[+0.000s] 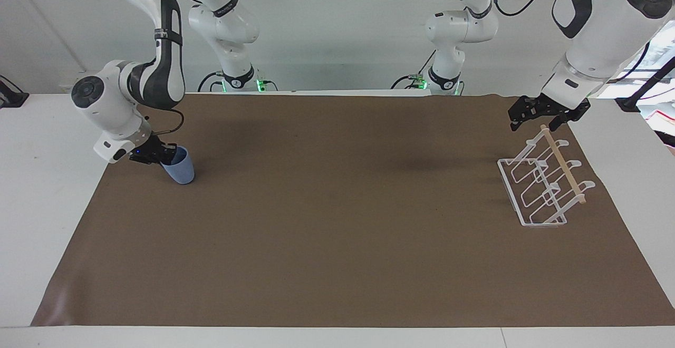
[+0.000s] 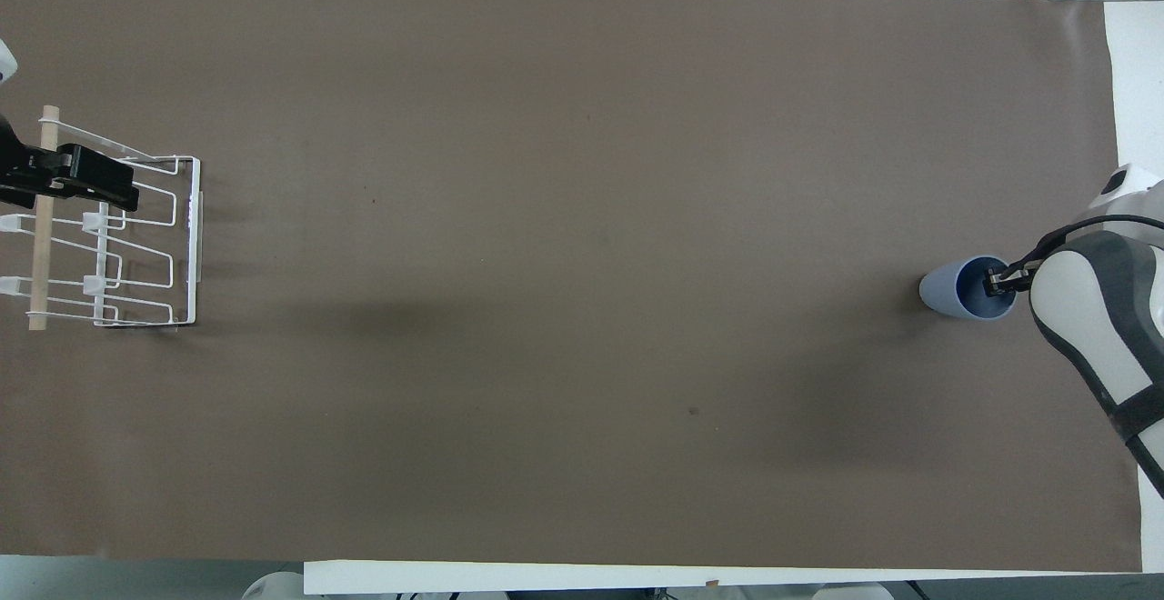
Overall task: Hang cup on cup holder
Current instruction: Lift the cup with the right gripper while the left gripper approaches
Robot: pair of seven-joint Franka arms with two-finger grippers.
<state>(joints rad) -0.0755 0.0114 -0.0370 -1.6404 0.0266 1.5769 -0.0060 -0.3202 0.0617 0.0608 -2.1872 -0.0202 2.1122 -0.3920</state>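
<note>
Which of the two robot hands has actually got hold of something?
The right gripper, at the right arm's end of the table: its fingers pinch the rim of the blue cup. The left gripper hangs open above the white cup holder, gripping nothing.

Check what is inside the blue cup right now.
One finger of the right gripper reaches inside the blue cup, closed on its rim. The rest of the interior shows only its blue wall; the bottom under the finger is covered.
</note>
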